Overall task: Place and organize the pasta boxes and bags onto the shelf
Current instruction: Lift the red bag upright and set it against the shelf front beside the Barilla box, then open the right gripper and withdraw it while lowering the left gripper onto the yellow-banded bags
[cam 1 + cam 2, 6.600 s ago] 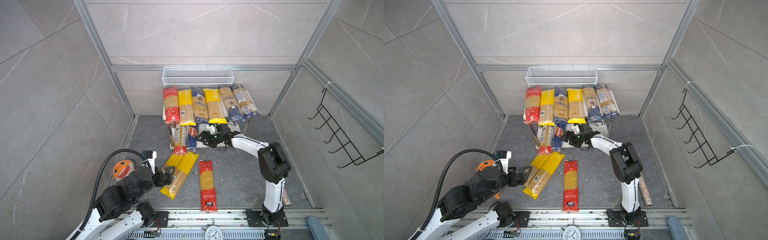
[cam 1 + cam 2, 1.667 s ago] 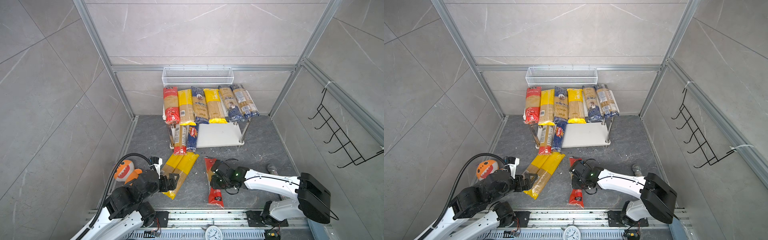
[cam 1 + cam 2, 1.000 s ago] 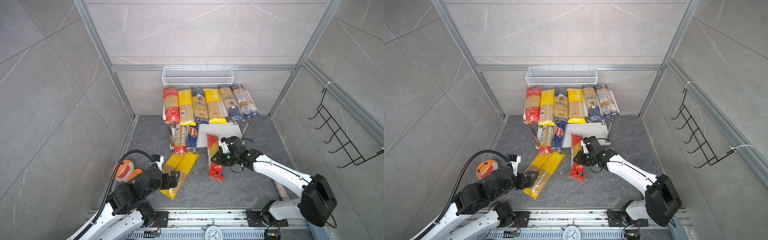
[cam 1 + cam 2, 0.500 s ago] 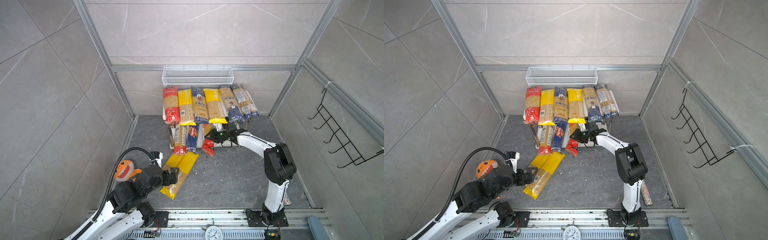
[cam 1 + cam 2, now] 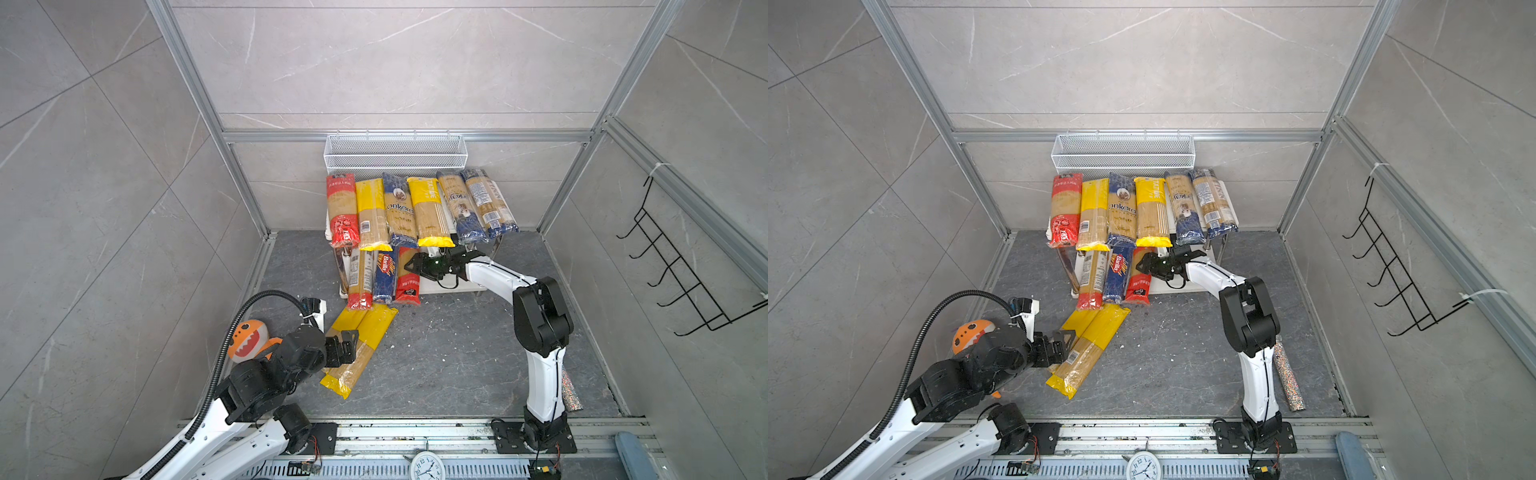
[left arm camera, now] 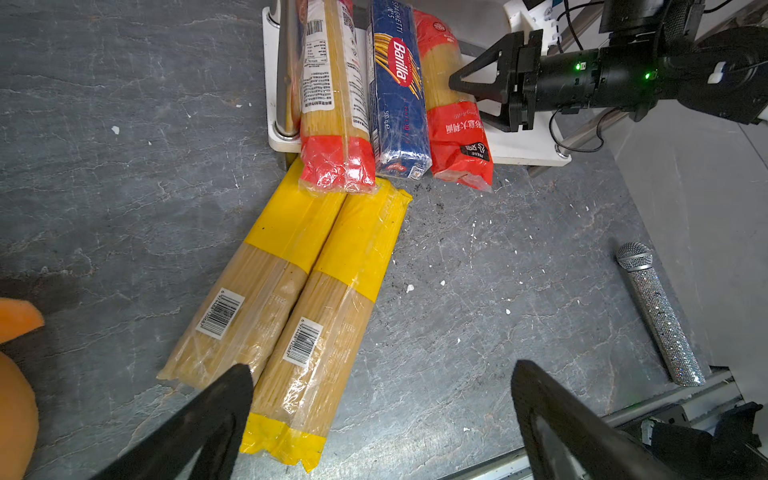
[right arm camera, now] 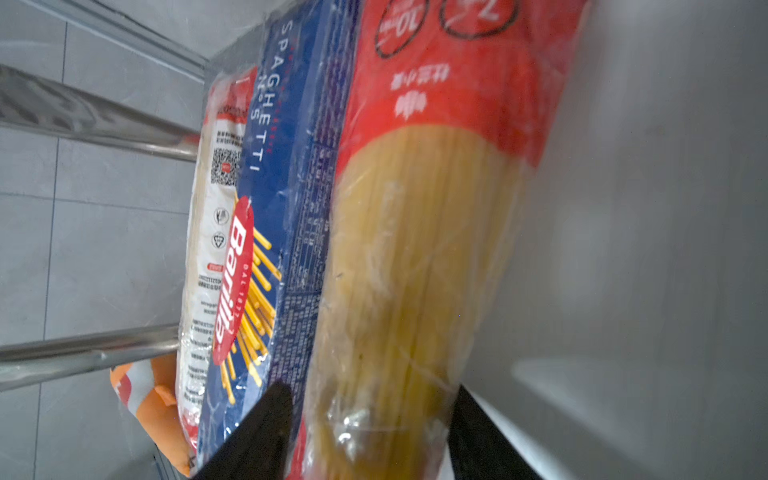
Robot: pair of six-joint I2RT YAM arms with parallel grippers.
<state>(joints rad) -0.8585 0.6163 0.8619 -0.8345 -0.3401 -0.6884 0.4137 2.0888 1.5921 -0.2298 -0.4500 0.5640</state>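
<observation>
The shelf (image 5: 453,286) stands at the back, its top board covered by several pasta packets (image 5: 399,210). Three packets lie side by side on its lower board: a red-ended one (image 5: 360,278), a blue Barilla one (image 5: 385,274) and a red one (image 5: 407,274). My right gripper (image 5: 411,266) reaches under the top board. Its jaws are closed on the red packet (image 7: 424,249), which rests on the board. Two yellow-ended packets (image 5: 361,345) lie together on the floor. My left gripper (image 6: 382,368) hangs open over their near ends, holding nothing.
An orange plush toy (image 5: 249,338) sits on the floor beside the left arm. A glittery microphone (image 6: 656,316) lies by the right arm's base. A white mesh basket (image 5: 395,153) hangs on the back wall, and a black hook rack (image 5: 681,270) on the right wall.
My right gripper lifted the red packet off the floor and carried it onto the lower board beside the blue one. Its jaws still grip the packet. The left arm has barely moved.
</observation>
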